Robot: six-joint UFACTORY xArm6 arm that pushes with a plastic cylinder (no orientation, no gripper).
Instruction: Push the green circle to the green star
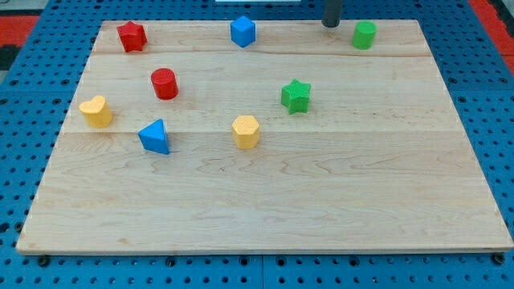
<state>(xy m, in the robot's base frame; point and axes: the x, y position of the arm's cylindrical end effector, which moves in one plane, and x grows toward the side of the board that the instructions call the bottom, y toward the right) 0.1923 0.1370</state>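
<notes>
The green circle (364,34) stands near the top edge of the wooden board, right of centre. The green star (295,95) sits lower and to the view's left of it, near the board's middle. My tip (330,24) is at the top edge of the board, just left of the green circle and a small gap apart from it. The rod runs up out of the view.
A blue cube sits at the top centre, a red star (132,36) at the top left, a red cylinder (165,83) below it. A yellow heart (96,111), a blue triangle (154,136) and a yellow hexagon (246,132) lie across the left and middle.
</notes>
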